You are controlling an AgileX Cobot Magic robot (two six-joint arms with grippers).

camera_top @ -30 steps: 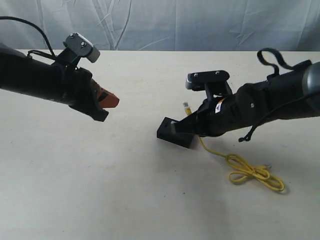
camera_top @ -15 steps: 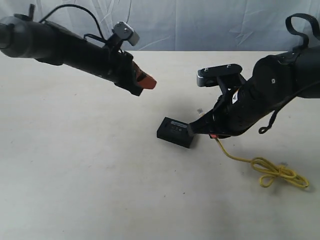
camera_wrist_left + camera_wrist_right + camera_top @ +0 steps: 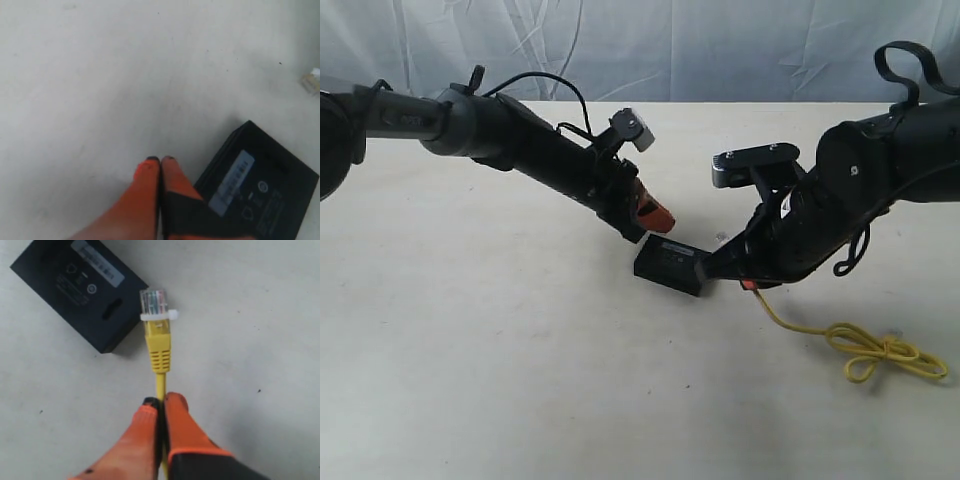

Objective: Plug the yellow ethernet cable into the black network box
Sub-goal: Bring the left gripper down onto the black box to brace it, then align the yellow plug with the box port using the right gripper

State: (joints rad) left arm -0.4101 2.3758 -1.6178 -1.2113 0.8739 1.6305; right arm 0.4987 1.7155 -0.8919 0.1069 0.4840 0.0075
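The black network box lies flat at the table's middle, its pale label strip facing up. My right gripper is shut on the yellow ethernet cable just behind its boot. The clear plug sticks out ahead of the fingers, close beside one corner of the box and apart from it. The cable's bow-like loop trails on the table in front of the right arm. My left gripper is shut with nothing in it, its orange fingers just beside the box on the far-left side.
The pale table stretches bare to the front and left. A wrinkled grey backdrop hangs behind the table's far edge. Both dark arms lean in over the middle from opposite sides.
My left arm has swung right and down until its shut fingers reach the box. The right arm has shifted slightly, and the cable's loop has been dragged further right.
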